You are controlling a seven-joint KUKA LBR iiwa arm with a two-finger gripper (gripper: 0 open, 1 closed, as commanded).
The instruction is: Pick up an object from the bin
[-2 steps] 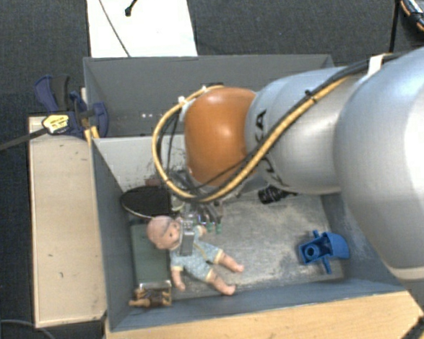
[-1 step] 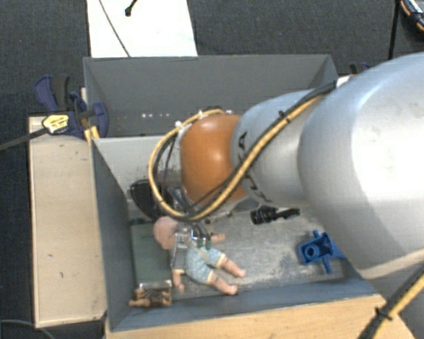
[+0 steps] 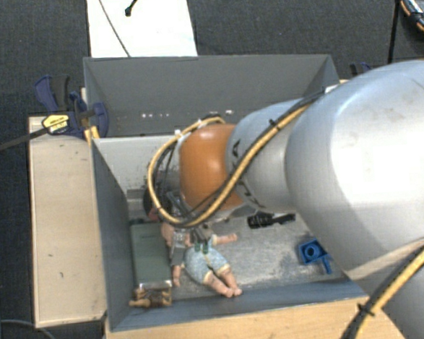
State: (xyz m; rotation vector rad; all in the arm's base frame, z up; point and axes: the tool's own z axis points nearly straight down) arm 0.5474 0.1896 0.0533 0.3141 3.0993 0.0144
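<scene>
Jaw opening cannot be told; gripper (image 3: 182,240) sits over a small doll (image 3: 208,265) at the bin's (image 3: 113,208) six o'clock.

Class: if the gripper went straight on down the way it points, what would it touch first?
Probably the doll in pale blue clothes, lying just below the gripper near the front wall of the bin. Depth is unclear, so it could miss to the doll's left.
</scene>
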